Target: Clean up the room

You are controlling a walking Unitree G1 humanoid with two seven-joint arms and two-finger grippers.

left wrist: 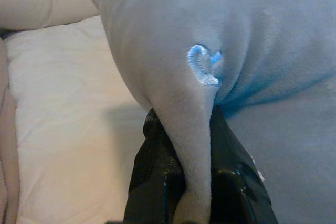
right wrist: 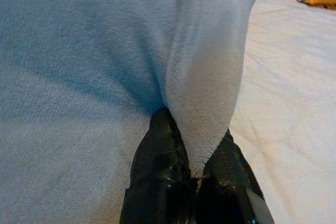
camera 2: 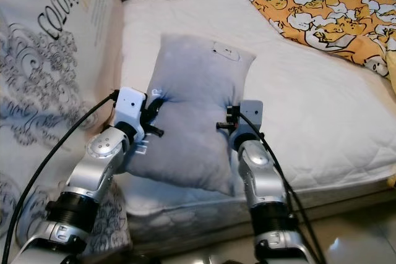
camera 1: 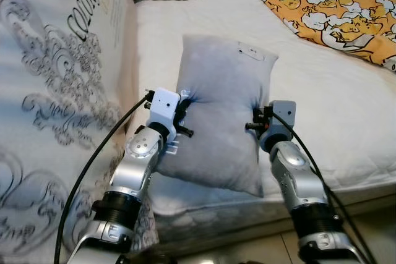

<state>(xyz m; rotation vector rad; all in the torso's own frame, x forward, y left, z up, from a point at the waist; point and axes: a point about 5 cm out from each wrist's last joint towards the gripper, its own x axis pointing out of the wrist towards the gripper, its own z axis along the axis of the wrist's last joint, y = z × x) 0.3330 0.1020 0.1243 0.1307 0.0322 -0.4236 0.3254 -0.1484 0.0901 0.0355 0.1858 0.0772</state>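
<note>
A white bed (camera 1: 322,91) fills the scene, an orange blanket (camera 1: 334,10) at its far corner. A grey pillow (camera 1: 223,109) is held over its near edge, left gripper (camera 1: 184,110) and right gripper (camera 1: 260,115) each pinched tight on a fold of one side.

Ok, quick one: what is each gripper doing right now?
Left gripper: closed, pinching a fold of the grey pillow at its left edge.
Right gripper: closed, pinching a fold of the same pillow at its right edge.
</note>
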